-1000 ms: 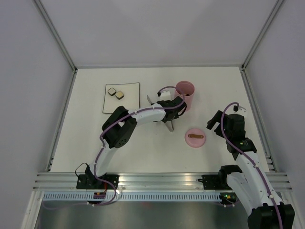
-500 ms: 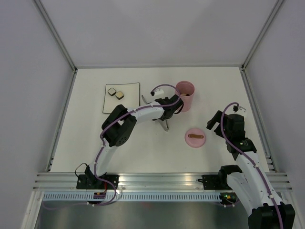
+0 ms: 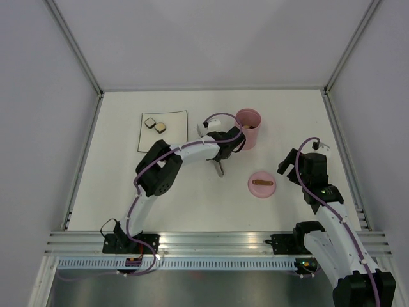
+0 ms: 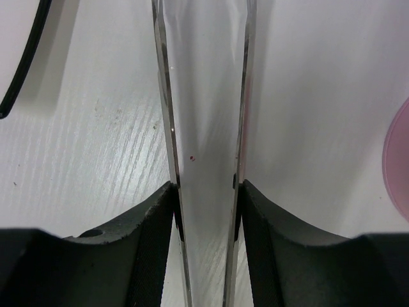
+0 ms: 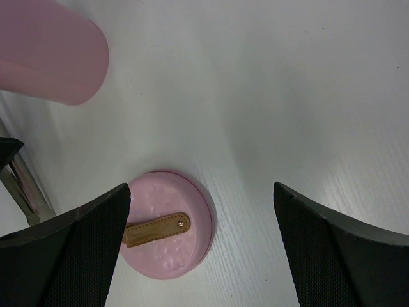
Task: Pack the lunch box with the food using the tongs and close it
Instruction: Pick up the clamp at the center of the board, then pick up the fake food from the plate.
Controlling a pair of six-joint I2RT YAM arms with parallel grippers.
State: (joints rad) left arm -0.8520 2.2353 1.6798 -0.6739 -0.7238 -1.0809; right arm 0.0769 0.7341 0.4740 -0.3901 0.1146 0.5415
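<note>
Left gripper (image 4: 206,192) clamped on the tongs (image 4: 167,96), both blades squeezed between my fingers (image 4: 147,217).
The lunch box (image 3: 248,128) stands open just right of my grip, and two food pieces (image 3: 149,123) sit on the plate (image 3: 172,137) well to the left. Squeezing too hard could shut the tips early, or twist the thin metal until it slips.

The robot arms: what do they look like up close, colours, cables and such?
Both the left arm and the right arm have white shells, black joints and a purple cable looping alongside. The left gripper and right gripper are black, two-fingered; the right one's fingers look finely textured.
</note>
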